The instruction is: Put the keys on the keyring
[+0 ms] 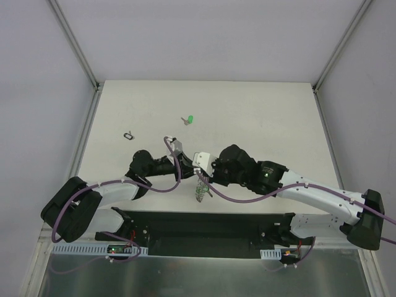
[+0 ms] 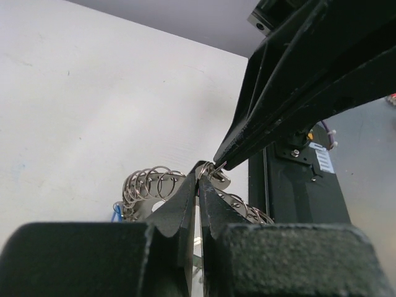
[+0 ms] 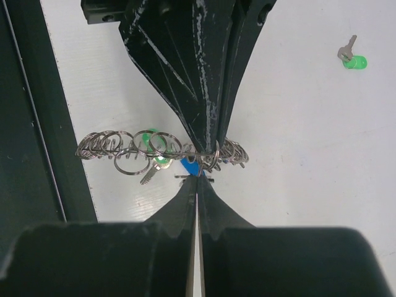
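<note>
The keyring, a coiled silver ring, hangs just above the table's front edge between both grippers. My left gripper is shut on its top wire, with coils spreading to either side. My right gripper is shut on a small loop of the same keyring. The tips of the two grippers meet almost point to point. A green-headed key and a blue-headed key hang on the coils. A loose green key lies farther back on the table, also seen in the right wrist view.
A tiny black loop-shaped item lies at the back left. The black base plate of the arms runs along the near edge, right below the keyring. Grey walls stand around the white table.
</note>
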Available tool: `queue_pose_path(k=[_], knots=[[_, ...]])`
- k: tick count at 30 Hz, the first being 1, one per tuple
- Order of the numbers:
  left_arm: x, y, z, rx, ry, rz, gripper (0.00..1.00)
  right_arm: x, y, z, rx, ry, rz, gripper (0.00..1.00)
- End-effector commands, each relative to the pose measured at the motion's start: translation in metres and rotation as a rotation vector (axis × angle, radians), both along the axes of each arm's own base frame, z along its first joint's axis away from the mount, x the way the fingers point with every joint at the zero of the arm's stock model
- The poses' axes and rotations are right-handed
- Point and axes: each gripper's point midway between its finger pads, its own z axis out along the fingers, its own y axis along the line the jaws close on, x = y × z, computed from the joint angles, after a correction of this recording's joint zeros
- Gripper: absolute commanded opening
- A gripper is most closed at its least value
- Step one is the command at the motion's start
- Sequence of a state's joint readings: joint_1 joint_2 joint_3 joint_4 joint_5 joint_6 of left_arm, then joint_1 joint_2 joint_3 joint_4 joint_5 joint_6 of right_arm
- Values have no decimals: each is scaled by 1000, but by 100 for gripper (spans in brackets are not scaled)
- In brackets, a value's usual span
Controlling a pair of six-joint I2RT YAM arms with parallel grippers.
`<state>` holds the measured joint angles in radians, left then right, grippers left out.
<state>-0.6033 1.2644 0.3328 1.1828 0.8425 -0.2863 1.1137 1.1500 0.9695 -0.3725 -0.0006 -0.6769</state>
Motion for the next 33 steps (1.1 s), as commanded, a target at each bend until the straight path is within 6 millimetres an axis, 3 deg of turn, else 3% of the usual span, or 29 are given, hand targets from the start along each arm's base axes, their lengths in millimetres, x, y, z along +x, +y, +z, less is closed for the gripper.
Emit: queue_pose_path(k=[1,10,14,20,25,33], knots=[[9,2,59,-229,-96,69,0,-9,6,-2,33,36,8,1],[7,3,46,-235,-82,79,1,-2,9,10,37,-7,13,1],[6,4,36,-176,-123,80,22,-5,5,14,5,-7,35,1],[3,5,25,-65,-205,55,43,-6,3,20,-22,-9,55,1],[-9,3,21,15,-307,-52,53,-7,3,23,-34,-11,73,1],[-15,-2,11,124,-329,-190,54,-8,5,24,-42,-4,82,1]])
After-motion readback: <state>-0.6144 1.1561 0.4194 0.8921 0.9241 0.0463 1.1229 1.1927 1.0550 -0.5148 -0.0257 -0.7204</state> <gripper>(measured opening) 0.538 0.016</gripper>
